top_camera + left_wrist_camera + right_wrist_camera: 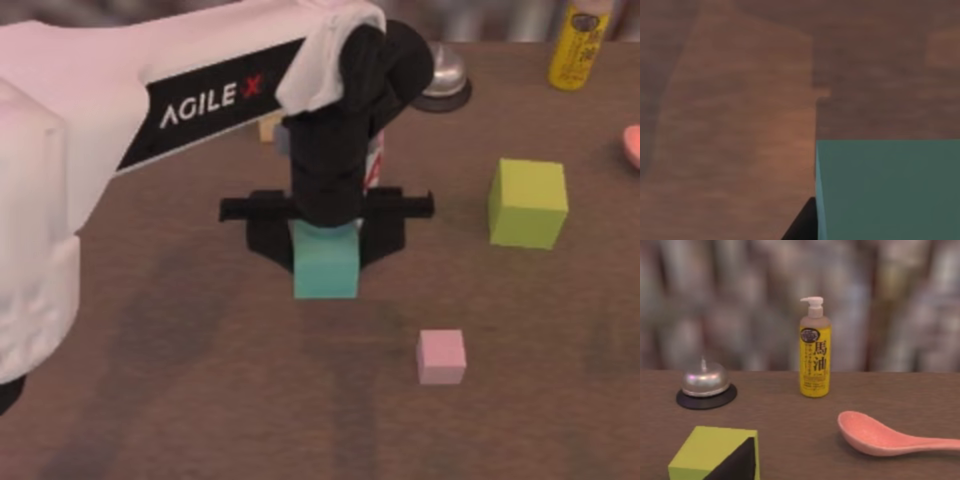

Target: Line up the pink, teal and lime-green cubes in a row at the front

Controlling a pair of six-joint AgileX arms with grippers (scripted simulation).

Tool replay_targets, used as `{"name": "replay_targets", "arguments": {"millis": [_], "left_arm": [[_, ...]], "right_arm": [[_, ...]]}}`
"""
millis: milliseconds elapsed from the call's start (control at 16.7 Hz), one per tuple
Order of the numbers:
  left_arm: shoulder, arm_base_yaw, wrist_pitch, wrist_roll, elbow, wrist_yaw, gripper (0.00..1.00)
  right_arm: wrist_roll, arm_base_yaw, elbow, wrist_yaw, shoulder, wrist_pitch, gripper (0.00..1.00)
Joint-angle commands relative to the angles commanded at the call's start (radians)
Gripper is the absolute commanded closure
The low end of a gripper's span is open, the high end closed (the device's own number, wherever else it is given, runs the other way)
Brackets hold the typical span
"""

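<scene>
Over teal cube: left end effector, vertical.

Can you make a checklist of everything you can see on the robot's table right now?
Surface: brown wooden table, bare at the front.
Job's things: teal cube near the middle, under the left hand; lime-green cube at the right; pink cube nearer the front. They stand apart, not in a row.
Clutter: silver bell, yellow pump bottle, pink spoon, all towards the back and right; a small pale object partly hidden behind the left arm.
Hands: left hand straddles the teal cube; right hand not in view.
Cables: nothing seen.
Surroundings: blurred backdrop.
</scene>
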Motion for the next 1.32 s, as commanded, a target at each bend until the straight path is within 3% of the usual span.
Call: {"name": "replay_targets", "arguments": {"millis": [240, 600, 960, 1260, 1320], "left_arm": [[-0.051, -0.119, 0.019, -0.126, -0.058, -0.003, 1.00], [-0.046, -0.120, 0.035, -0.128, -0.073, -0.004, 1.00], [0.001, -0.123, 0.242, -0.129, -0.221, -0.003, 1.00], [0.010, -0.123, 0.266, -0.130, -0.243, -0.002, 1.00], [0.010, -0.123, 0.266, -0.130, -0.243, -0.002, 0.92]], "right_arm": [[0.000, 0.000, 0.000, 0.000, 0.000, 0.000, 0.00], [0.000, 0.000, 0.000, 0.000, 0.000, 0.000, 0.00], [0.000, 0.000, 0.000, 0.000, 0.000, 0.000, 0.00], [0.000, 0.000, 0.000, 0.000, 0.000, 0.000, 0.00], [0.000, 0.000, 0.000, 0.000, 0.000, 0.000, 0.00]]}}
